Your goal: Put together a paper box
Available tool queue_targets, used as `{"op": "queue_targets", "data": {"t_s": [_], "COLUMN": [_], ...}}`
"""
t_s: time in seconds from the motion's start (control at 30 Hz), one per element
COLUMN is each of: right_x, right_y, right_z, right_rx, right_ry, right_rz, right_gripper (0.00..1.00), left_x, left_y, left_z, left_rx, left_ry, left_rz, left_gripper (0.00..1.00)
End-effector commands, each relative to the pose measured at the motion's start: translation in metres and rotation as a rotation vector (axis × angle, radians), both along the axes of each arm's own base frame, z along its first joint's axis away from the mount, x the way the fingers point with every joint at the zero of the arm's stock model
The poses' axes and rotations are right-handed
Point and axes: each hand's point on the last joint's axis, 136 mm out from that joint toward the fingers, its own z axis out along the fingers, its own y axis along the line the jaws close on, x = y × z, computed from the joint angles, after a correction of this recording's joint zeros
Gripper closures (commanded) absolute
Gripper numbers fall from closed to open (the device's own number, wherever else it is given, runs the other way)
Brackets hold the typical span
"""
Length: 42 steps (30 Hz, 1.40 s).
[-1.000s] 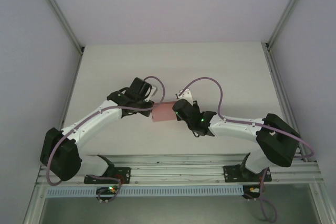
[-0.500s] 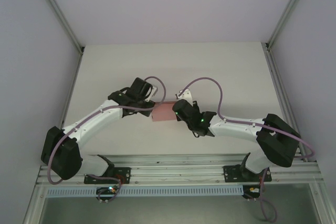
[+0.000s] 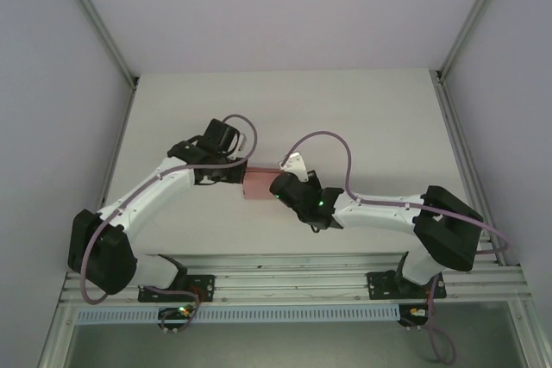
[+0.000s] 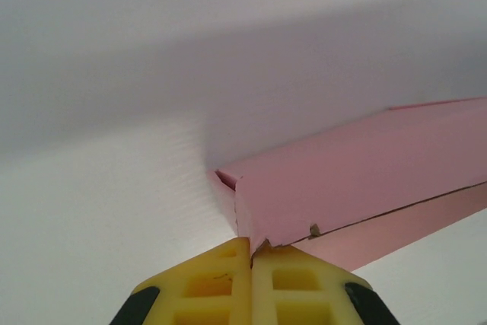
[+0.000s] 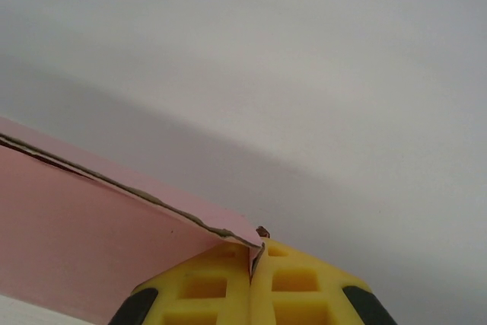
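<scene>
Left gripper (image 4: 251, 253) pinching paper box (image 3: 257, 185) corner; right gripper (image 5: 256, 253) pinching opposite end

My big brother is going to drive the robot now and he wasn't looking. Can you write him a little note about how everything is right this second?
Left gripper: shut, pinching one corner of the pink thin cardboard paper box.
Right gripper: shut, pinching an edge at the opposite end.
Where: the paper box is between the two grippers, over the middle of the white table. I cannot tell if it rests there or is lifted.
Done: both grips are on, and the cardboard is folded along at least one crease.
To do: probably the remaining folds and closing; how many is unclear.
</scene>
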Motion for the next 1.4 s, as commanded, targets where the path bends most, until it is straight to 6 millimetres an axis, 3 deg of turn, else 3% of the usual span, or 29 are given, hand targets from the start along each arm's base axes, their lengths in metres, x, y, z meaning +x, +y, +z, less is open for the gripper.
{"op": "queue_targets", "data": {"t_s": [0.0,0.2,0.57,0.9,1.07,1.37], "right_x": [-0.006,-0.008,-0.009,-0.010,-0.010,-0.011], "right_y": [-0.019,-0.020,-0.018,-0.020,-0.023,-0.022], "right_z": [-0.017,-0.018,-0.021,-0.032,-0.032,-0.042], "right_rx": [-0.147,-0.156,-0.143,-0.168,-0.170,-0.169], "right_ry": [0.021,0.015,0.016,0.039,0.045,0.072], "right_rz": [-0.029,-0.023,-0.015,-0.020,-0.025,-0.014], "right_gripper": [1.00,1.00,1.00,1.00,1.00,1.00], "left_x": [-0.003,-0.001,0.015,0.020,0.021,0.027], "left_y": [-0.006,-0.021,-0.016,-0.015,-0.005,-0.017], "left_z": [0.010,0.010,0.026,0.022,0.018,0.013], "left_rx": [-0.103,-0.305,-0.338,-0.391,-0.335,-0.439], "left_ry": [0.102,0.280,0.326,0.428,0.417,0.523], "left_rz": [0.080,0.127,0.151,0.177,0.188,0.216], "left_gripper": [1.00,1.00,1.00,1.00,1.00,1.00]}}
